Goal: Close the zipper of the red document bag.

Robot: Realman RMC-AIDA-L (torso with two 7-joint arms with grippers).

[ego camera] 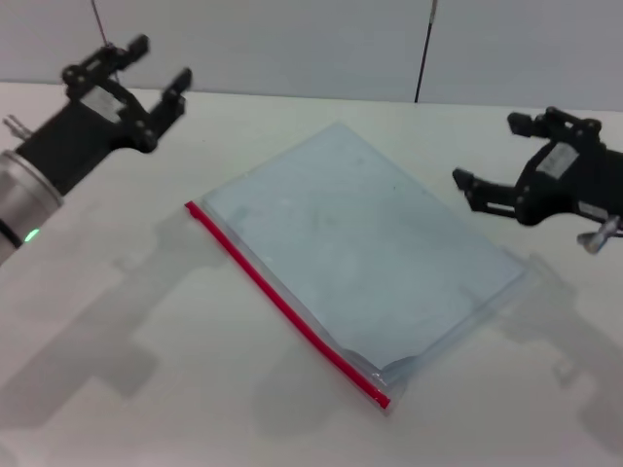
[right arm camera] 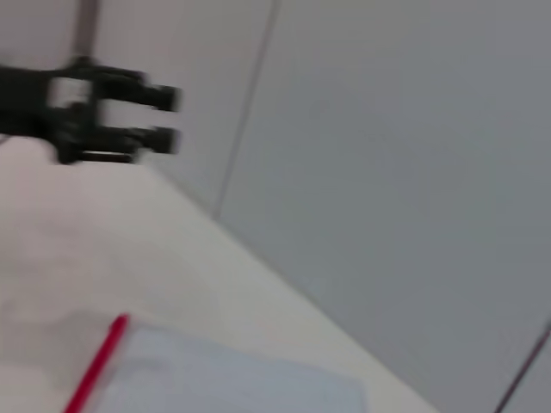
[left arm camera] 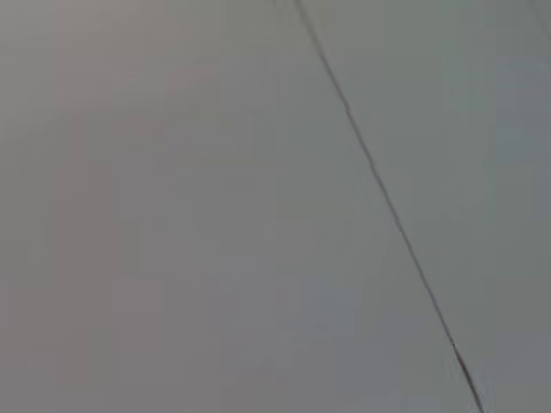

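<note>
Nearest the head camera lies the white desk (ego camera: pixel 146 389), bare in its front strip. On it rests the red document bag (ego camera: pixel 360 253), a flat translucent pale blue-grey pouch lying near the middle of the desk, between the two arms and touched by neither. The zipper (ego camera: pixel 287 304) trims the long edge facing the robot and its left side, a thin bright red strip. Its far end sits toward the left arm and its near end toward the front right corner of the pouch. The long axis of the bag therefore runs diagonally, from far left to near right; the short edges point to the far right and near left. No slider can be made out along the strip, so which end it sits at cannot be told.

The left tool (ego camera: pixel 156 73) hangs above the far left corner of the desk, fingers spread wide and empty. The right tool (ego camera: pixel 487 156) hovers over the right side, just beyond the far right edge of the pouch, likewise spread and holding nothing. The right wrist view shows the far zipper end and the left tool farther off against the wall (right arm camera: pixel 387 172).

The step in hand appears to be the withdrawal. Closing such a zipper likely goes best with one tool pinning the pouch near an end of the strip while the other draws along the zipper line, parallel to the diagonal, so the thin plastic does not buckle or slide.
</note>
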